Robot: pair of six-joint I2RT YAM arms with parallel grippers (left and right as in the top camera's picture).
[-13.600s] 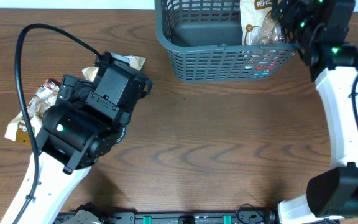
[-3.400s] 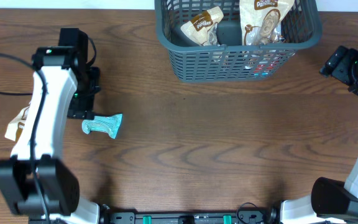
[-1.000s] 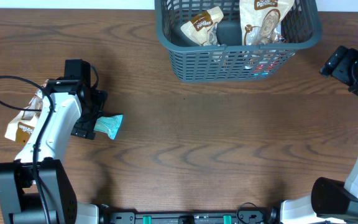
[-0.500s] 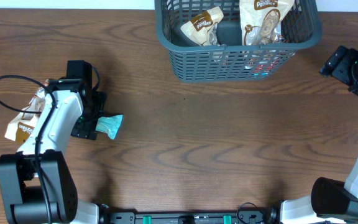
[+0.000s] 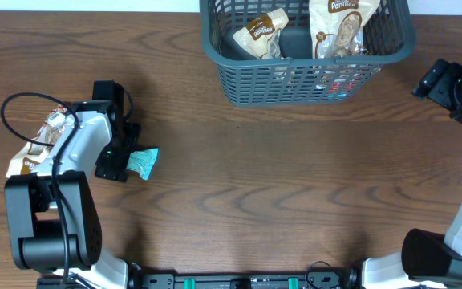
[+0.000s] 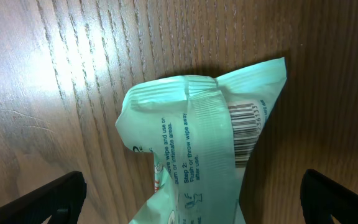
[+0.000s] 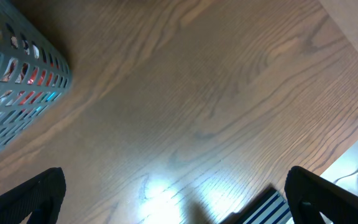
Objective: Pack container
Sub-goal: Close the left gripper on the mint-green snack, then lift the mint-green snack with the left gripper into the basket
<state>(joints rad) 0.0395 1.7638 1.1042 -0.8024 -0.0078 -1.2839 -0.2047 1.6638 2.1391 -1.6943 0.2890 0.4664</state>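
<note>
The container (image 5: 295, 80) is a dark grey-teal rectangular plastic basket with slotted lattice walls and a thick rim. It stands upright and open-topped at about 1 o'clock in the overhead view, its far side cut by the frame. Inside, a brown-and-white packet (image 5: 261, 32) lies toward its 10 o'clock, and a taller packet (image 5: 339, 28) toward its 2 o'clock.

A crinkled, glossy mint-green film packet (image 6: 194, 155) lies on the smooth, lightly sheened wood-grain bench (image 5: 295, 185); top centre, the matt grey plastic lattice container (image 5: 287, 80).
</note>
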